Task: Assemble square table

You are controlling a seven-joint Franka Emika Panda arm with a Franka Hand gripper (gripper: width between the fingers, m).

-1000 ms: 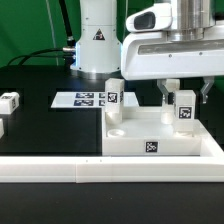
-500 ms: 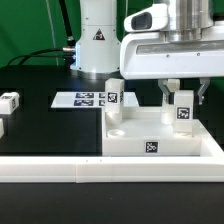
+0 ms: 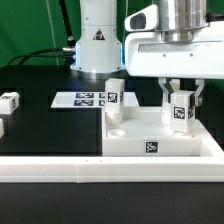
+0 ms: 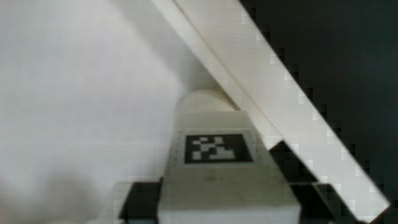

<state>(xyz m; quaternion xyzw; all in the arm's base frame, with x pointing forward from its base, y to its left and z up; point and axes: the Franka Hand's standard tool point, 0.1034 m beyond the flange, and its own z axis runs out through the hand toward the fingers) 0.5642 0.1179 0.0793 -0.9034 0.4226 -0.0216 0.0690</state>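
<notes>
Gripper point(image 3: 183, 100) is clenched on an upright tagged white leg point(image 3: 181, 112), held in a corner socket of the square table point(image 3: 130, 146) slab toward the exterior view's right, so leg fitting is judged in hand, and twisting it further in is called for.

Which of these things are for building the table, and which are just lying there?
For the table:
tabletop
held leg in the gripper
standing leg on the tabletop's corner
loose leg at the exterior view's left

Just lying about:
marker board
rail
</notes>
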